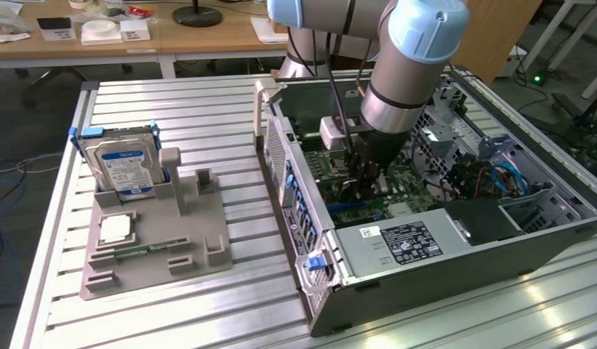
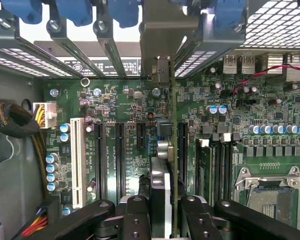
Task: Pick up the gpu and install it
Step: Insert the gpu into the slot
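My gripper (image 1: 364, 178) reaches down into the open computer case (image 1: 308, 218), over the green motherboard (image 2: 125, 105). It is shut on the gpu (image 2: 161, 182), which the wrist view shows edge-on between the two black fingers (image 2: 135, 215). The card stands upright, in line with one of the long black expansion slots (image 2: 182, 150). Its grey metal bracket (image 2: 162, 40) lies against the case's rear slot openings. I cannot tell whether the card's lower edge is pressed into the slot. In the exterior view the gpu is mostly hidden behind the gripper.
A grey parts fixture (image 1: 196, 240) on the slatted table holds a blue-labelled hard drive (image 1: 123, 163), a processor chip (image 1: 115, 229) and a green memory stick (image 1: 133, 252). The power supply (image 1: 405, 243) fills the case's near end. Cables (image 2: 10, 120), blue slot clips (image 2: 80, 10) and memory sticks (image 2: 204, 165) surround the card.
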You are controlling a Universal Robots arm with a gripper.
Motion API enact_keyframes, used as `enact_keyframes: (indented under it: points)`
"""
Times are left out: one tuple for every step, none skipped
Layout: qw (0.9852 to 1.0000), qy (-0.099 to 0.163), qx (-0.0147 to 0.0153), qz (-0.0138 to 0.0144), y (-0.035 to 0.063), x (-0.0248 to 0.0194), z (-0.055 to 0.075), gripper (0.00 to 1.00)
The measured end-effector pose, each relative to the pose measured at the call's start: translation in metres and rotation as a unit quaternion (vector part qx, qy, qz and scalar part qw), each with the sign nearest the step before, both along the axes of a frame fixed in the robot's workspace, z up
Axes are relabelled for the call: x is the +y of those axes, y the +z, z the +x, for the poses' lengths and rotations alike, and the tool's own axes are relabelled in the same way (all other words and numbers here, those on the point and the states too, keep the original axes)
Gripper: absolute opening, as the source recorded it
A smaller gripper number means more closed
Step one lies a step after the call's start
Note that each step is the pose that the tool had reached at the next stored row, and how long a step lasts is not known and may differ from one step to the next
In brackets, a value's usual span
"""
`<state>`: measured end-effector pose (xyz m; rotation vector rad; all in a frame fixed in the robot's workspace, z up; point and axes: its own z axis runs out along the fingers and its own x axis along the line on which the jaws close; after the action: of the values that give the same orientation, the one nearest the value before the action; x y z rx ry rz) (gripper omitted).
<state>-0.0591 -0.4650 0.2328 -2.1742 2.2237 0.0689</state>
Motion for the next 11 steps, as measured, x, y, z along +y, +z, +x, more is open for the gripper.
enact_keyframes:
  points:
    - [1.0000,0.000,0.0001,0.0000,-0.0005,0.0000,0.0000,0.28]
    - [1.0000,0.000,0.0002,0.0000,-0.0010,0.0000,0.0000,0.28]
    - [1.0000,0.000,0.0004,-0.0001,-0.0014,0.0000,0.0000,0.28]
    - [1.0000,0.000,0.0005,0.0000,-0.0020,0.0000,0.0000,0.28]
    - [1.0000,0.000,0.0006,0.0000,-0.0024,0.0000,0.0000,0.28]
    - [1.0000,0.000,0.0008,-0.0001,-0.0025,0.0000,0.0000,0.28]
    - [1.0000,0.000,0.0008,-0.0001,-0.0025,0.0000,0.0000,0.28]
    - [1.0000,0.000,0.0008,-0.0001,-0.0025,0.0000,0.0000,0.28]
    - [1.0000,0.000,0.0007,0.0000,-0.0024,0.0000,0.0000,0.28]
    - [1.0000,0.000,0.0007,0.0001,-0.0016,0.0000,0.0000,0.28]
    - [1.0000,0.000,0.0007,0.0003,-0.0006,0.0001,0.0000,0.28]
